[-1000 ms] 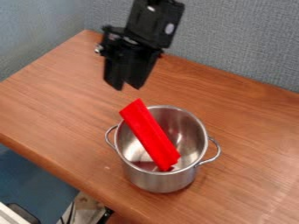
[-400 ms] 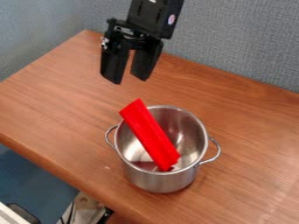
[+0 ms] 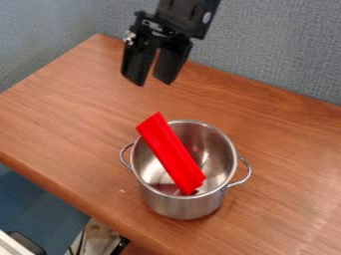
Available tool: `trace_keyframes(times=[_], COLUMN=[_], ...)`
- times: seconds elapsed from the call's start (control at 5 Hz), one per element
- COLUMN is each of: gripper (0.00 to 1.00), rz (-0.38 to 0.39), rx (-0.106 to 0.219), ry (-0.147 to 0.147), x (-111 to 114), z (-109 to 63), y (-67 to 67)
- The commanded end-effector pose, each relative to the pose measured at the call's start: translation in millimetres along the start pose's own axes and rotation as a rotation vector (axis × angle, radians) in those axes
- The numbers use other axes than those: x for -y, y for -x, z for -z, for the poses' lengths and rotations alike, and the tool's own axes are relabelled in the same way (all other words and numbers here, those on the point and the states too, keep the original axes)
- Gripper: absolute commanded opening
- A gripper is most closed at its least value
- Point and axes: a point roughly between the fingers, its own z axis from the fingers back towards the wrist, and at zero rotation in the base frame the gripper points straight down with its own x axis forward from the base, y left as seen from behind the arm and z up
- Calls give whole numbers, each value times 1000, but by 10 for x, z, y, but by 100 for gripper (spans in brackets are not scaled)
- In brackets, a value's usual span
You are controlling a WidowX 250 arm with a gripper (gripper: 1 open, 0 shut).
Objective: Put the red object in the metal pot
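Since the earlier frames your tool (image 3: 155, 70) has drawn up and away toward the far edge of the bench, and its two dark fingers, close together a second ago, now stand apart with nothing between them: released, holding nothing.

You will find the bench (image 3: 67, 100), a brown wood-grain top, running diagonally across the view, with a grey wall behind it. Its near edge is cut off at lower left, where the floor below is blurred and cannot be made out.

The metal pot (image 3: 189, 171) stands upright near the front edge of the bench, one loop handle visible on each side.

The red object (image 3: 170, 152) rests inside the pot, tilted. Its long axis runs from upper left to lower right: the upper end leans on the rim and sticks out above it, the lower end sits down in the pot. Its contact with the pot floor is hidden.

Between tool and pot there is only bare bench; they are well apart.
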Motion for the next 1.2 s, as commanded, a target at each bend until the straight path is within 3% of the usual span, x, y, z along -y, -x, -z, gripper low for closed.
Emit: trace_keyframes(times=[0.0,0.2,0.4,0.6,0.8,1.0], gripper=[100,100,100,100,100,100], rz=[0,-4,-31,-68,-71,-142], rx=[-19,-42,-1,56,89,100], ry=[-54,-136,-103,-77,-86,-42], x=[34,116,256,368,387,457], z=[34,113,-86,-183,-174,-136], y=[-163,-299,-201,-12,72,-2])
